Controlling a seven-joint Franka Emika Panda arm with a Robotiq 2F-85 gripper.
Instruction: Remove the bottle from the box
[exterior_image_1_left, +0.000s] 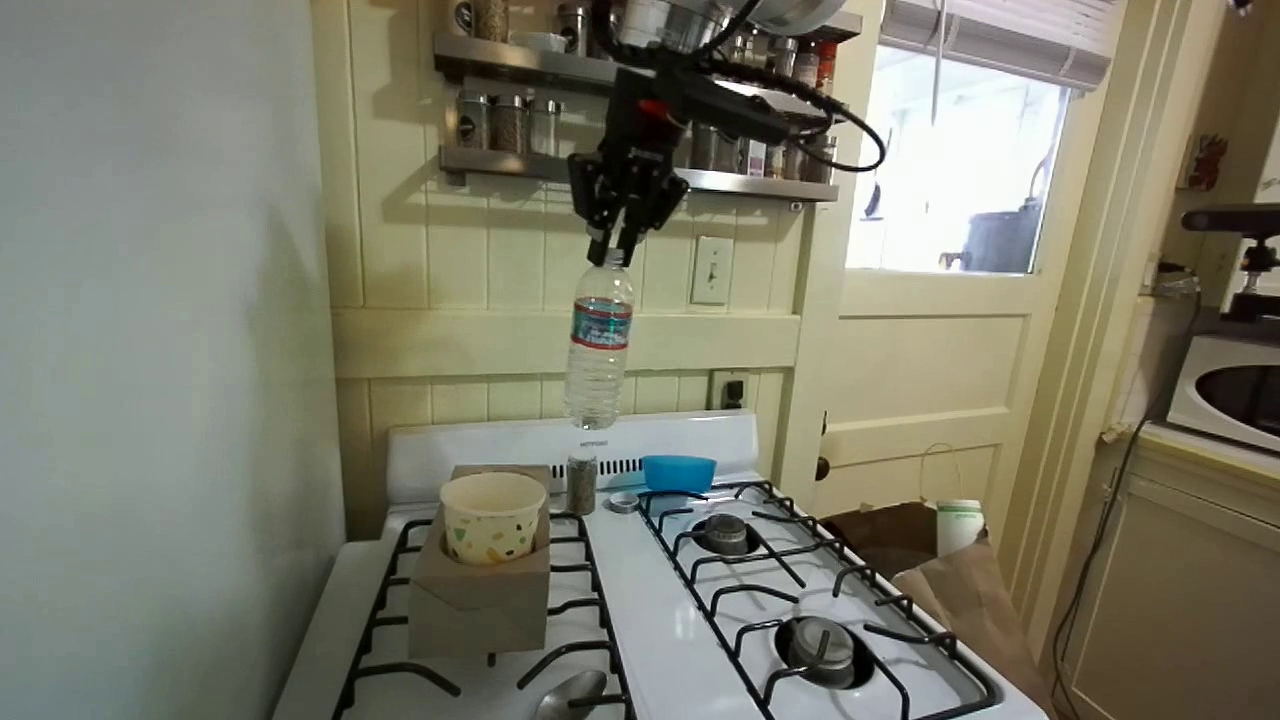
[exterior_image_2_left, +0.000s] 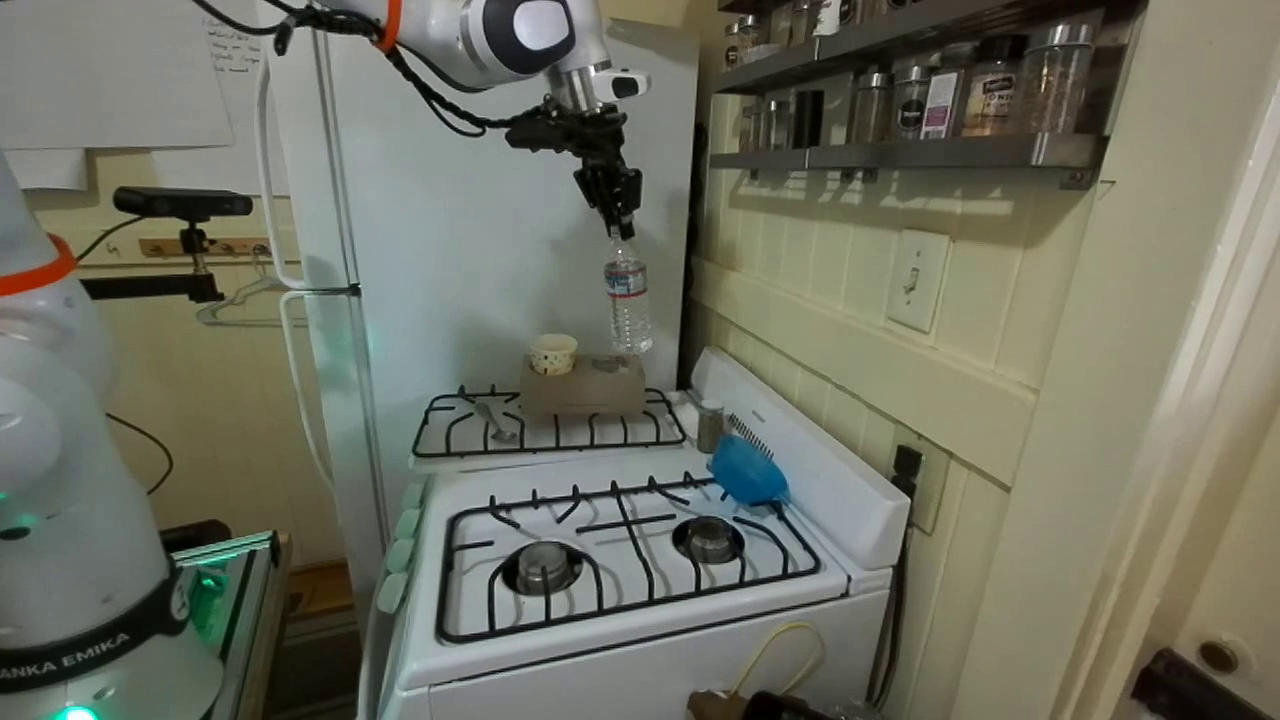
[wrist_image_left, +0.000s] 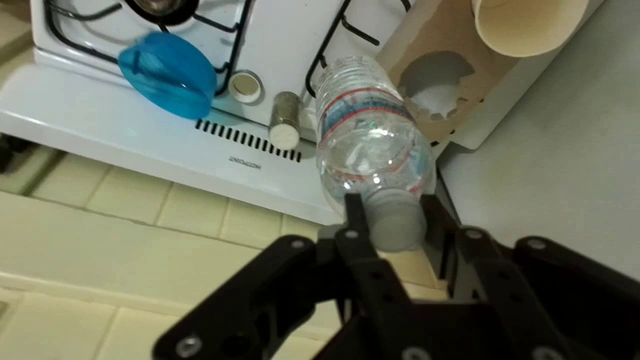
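The clear water bottle (exterior_image_1_left: 600, 375) hangs nearly upright in the air, cap up, and also shows in an exterior view (exterior_image_2_left: 629, 325) and in the wrist view (wrist_image_left: 367, 117). My gripper (exterior_image_1_left: 611, 256) is shut on the bottle's neck and cap, also seen in the wrist view (wrist_image_left: 392, 207). The tan cardboard box (exterior_image_1_left: 478, 615) stands on the stove grate below; it also shows in an exterior view (exterior_image_2_left: 583, 396). The wrist view shows a ragged open hole in the box (wrist_image_left: 455, 37)'s top. The bottle is outside the box and above it.
A cream patterned cup (exterior_image_1_left: 494, 515) sits in the box's top. A shaker (exterior_image_1_left: 581, 486), a small round lid (exterior_image_1_left: 623, 502) and a blue bowl (exterior_image_1_left: 679, 473) stand by the stove's backguard (exterior_image_1_left: 480, 455). Spice shelves (exterior_image_2_left: 930, 152) and a refrigerator (exterior_image_2_left: 500, 230) border the space.
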